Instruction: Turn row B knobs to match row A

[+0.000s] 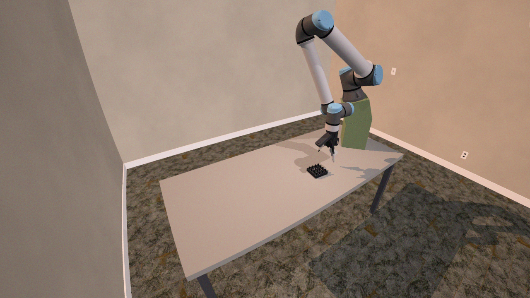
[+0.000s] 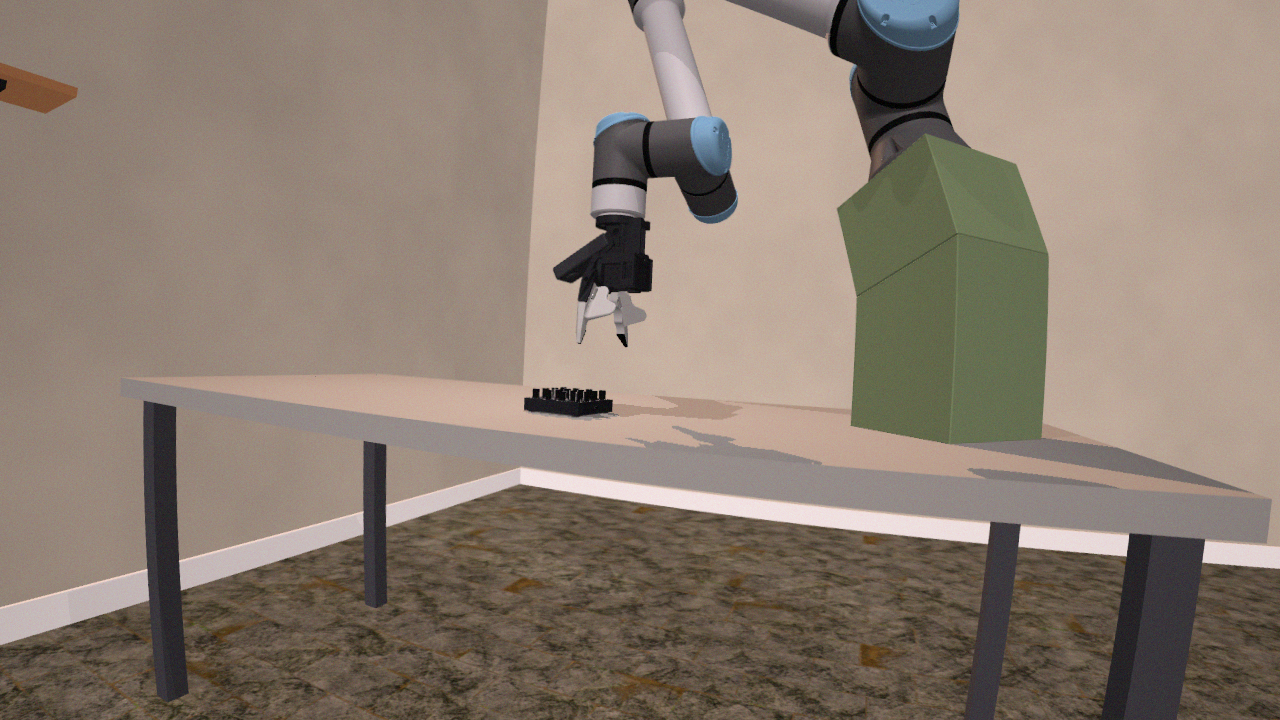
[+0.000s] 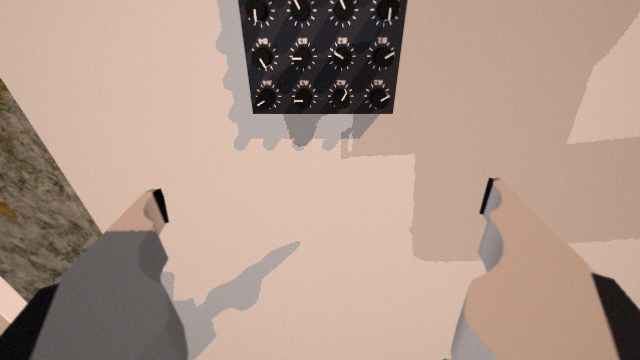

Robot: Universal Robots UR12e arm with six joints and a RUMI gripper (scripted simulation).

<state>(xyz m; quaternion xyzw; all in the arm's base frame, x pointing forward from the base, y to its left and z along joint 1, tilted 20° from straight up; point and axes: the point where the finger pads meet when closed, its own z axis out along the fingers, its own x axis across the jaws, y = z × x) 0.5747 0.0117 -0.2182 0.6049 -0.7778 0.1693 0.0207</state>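
Note:
The black knob box (image 3: 322, 55) lies flat on the table, at the top middle of the wrist view, with three rows of round knobs with white pointers showing; its far part is cut off by the frame edge. It also shows as a small black block in the top view (image 1: 317, 170) and in the exterior view (image 2: 568, 402). My gripper (image 3: 321, 186) (image 2: 601, 335) is open and empty, its two fingers spread wide. It hangs well above the table, short of the box on the arm's side, and also shows in the top view (image 1: 326, 152).
A tall green block (image 2: 947, 295) (image 1: 355, 124) holds the arm's base at the table's far right end. The table edge and the mottled floor (image 3: 30, 200) show at the left of the wrist view.

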